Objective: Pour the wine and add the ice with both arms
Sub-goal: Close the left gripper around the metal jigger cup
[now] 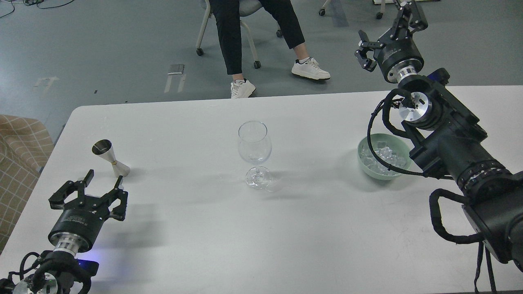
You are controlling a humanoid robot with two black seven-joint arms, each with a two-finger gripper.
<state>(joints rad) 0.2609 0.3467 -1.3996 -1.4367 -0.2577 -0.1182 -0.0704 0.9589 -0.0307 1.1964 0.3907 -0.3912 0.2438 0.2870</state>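
Our left gripper (104,179) spreads its fingers wide beside the jigger (110,158); our right gripper (386,28) is open too, its white label unreadable.

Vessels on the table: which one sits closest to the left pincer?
The steel jigger, just beyond the open left pincer. The wine glass stands mid-table and the green bowl of ice lies far right.

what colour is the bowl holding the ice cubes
Pale mint green; the bowl sits right of the wine glass, best seen in the head view.
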